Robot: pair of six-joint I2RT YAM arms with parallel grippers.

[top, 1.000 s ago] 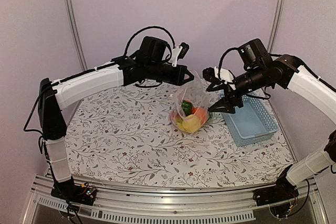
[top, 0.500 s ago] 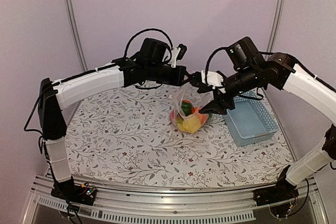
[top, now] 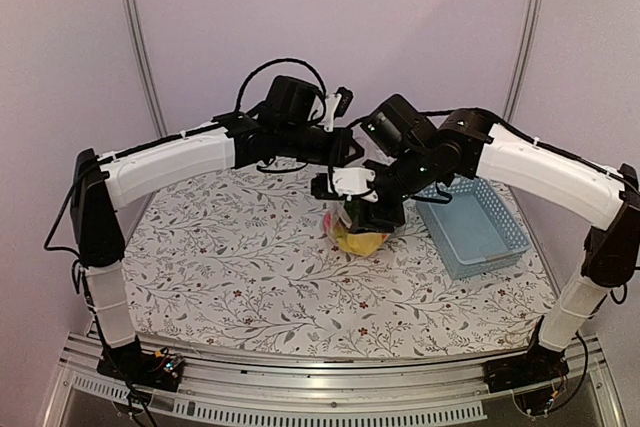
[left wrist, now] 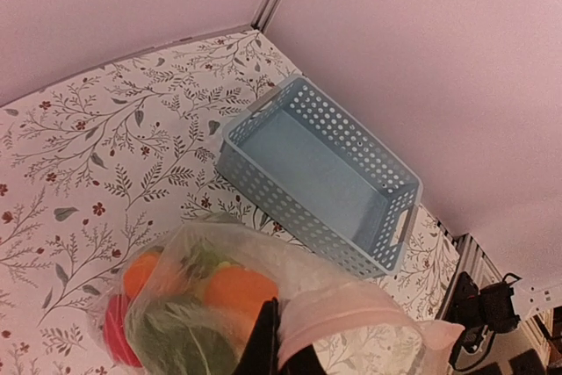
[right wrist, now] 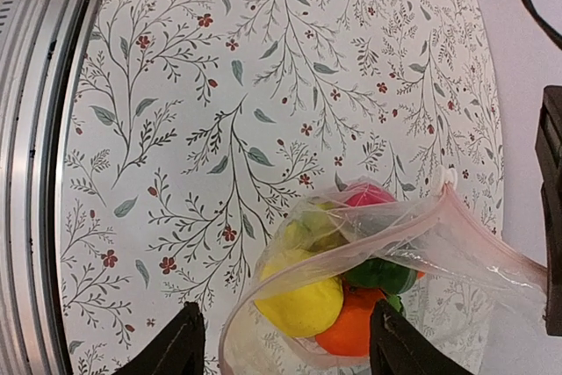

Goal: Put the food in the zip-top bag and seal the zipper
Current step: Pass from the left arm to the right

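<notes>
The zip-top bag stands on the table, its top corner pulled up by my left gripper. In the left wrist view that gripper is shut on the bag's pinkish zipper edge. The food lies inside the bag: a yellow piece, an orange one, a green one and a pink one. My right gripper hovers over the bag's open mouth, jaws open with a finger on either side and nothing gripped. From above, the right gripper covers most of the bag.
A light-blue slotted basket with nothing in it stands to the right of the bag, near the back right wall. The table wears a floral cloth. A metal rail runs along the near edge.
My right arm has swung left from beside the basket to above the bag's mouth, its jaws narrowing somewhat. The left gripper keeps its hold on the bag's top.
</notes>
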